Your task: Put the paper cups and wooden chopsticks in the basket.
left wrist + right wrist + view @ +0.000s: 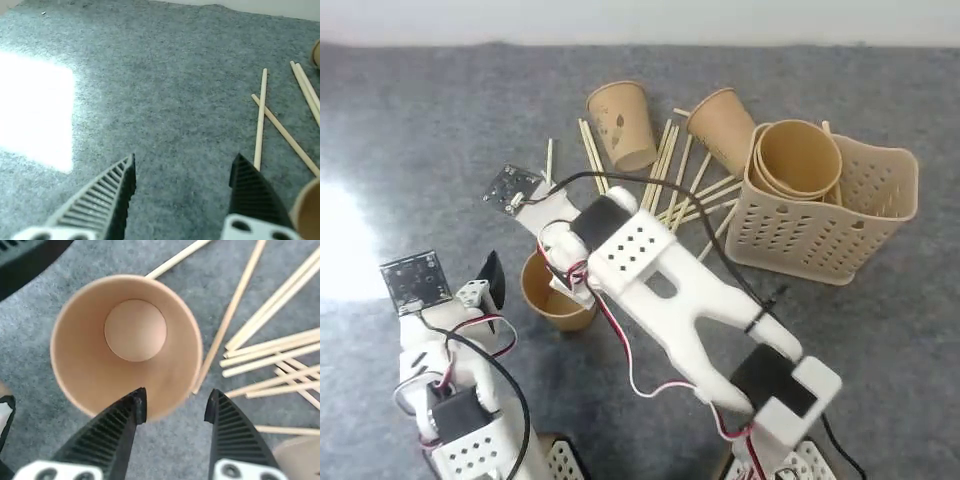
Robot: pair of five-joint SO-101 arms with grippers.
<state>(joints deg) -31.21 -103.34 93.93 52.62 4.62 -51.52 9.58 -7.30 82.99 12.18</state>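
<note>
- High view: spotting an upright paper cup (556,292) mid-mat (420,120), well apart from the basket (880,215), with chopsticks (678,180) scattered between.
- Left wrist view: finding the left gripper (182,167) gaping and empty above bare mat.
- Right wrist view: catching the right gripper (175,402) spread open astride the paper cup's near rim. Likely light, thin-walled and easily crushed, so best pinching that rim gently.

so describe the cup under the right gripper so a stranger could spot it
Start at the basket on the grey mat and follow the scattered chopsticks toward the arms. The cup stands there under the right gripper. It alone stands upright outside the basket; the other two loose cups lie on their sides.
</note>
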